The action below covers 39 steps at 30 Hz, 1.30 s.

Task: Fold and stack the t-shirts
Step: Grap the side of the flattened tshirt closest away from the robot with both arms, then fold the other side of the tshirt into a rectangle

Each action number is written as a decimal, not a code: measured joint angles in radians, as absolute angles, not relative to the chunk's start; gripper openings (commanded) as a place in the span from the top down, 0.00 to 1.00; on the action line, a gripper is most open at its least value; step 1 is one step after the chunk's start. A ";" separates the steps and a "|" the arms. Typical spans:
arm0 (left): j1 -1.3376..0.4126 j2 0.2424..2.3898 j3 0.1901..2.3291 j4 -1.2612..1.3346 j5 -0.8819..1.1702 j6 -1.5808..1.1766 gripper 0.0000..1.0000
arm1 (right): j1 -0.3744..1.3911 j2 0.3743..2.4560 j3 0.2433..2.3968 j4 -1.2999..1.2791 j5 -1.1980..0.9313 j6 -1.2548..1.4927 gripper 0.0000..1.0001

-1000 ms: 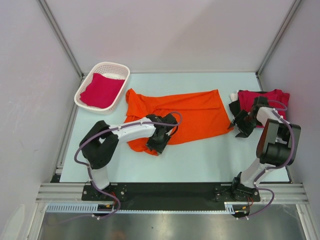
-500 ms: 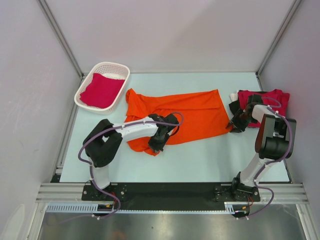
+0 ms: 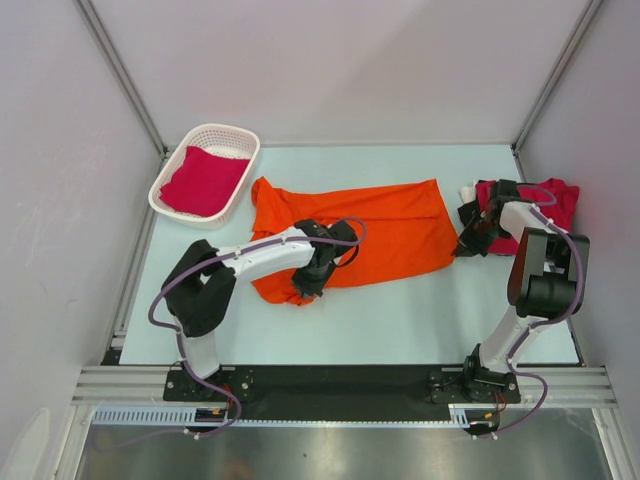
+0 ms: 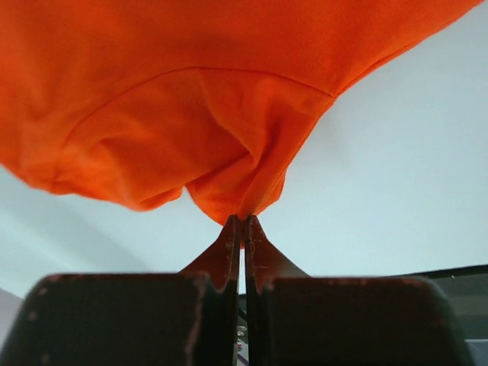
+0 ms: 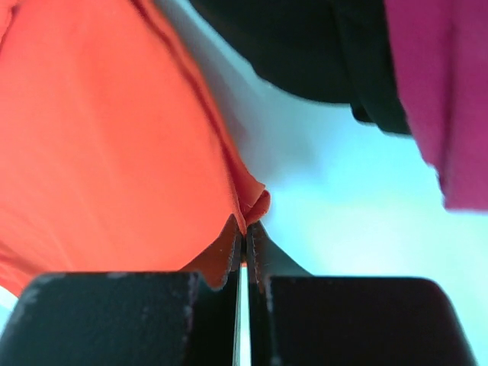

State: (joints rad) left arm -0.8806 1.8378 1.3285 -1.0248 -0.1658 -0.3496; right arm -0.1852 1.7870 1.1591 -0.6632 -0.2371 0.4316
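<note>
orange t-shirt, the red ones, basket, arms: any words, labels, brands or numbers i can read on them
None: no text can be read in any view.
orange t-shirt: plain cloth, no print or tag showing.
crimson t-shirt in the white basket: both plain.
far-right crimson t-shirt: plain.
left arm, right arm: no legible marking.

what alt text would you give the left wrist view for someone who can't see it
The left gripper is shut on a pinched fold of a bright orange cloth t-shirt, whose bunched fabric fills the upper part of the frame. A pale blue table shows beneath the cloth and to the right.
</note>
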 measured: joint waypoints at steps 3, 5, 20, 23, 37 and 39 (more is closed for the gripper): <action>-0.881 1.820 1.389 -1.073 -0.190 -0.352 1.00 | -0.187 1.769 1.176 -0.702 -0.227 0.414 1.00; -0.880 1.816 1.415 -1.094 -0.208 -0.358 1.00 | -0.188 1.763 1.181 -0.722 -0.225 0.406 1.00; -0.698 1.893 1.613 -1.238 -0.407 -0.374 1.00 | -0.191 1.781 1.281 -0.778 -0.245 0.395 1.00; -0.665 1.962 1.710 -1.258 -0.469 -0.360 1.00 | -0.189 1.799 1.285 -0.783 -0.253 0.396 1.00; -0.561 2.275 2.058 -1.282 -0.585 -0.340 0.88 | -0.179 1.955 1.477 -0.776 -0.310 0.434 0.99; -0.556 2.320 2.080 -1.288 -0.591 -0.342 0.52 | -0.174 1.992 1.516 -0.760 -0.323 0.436 0.99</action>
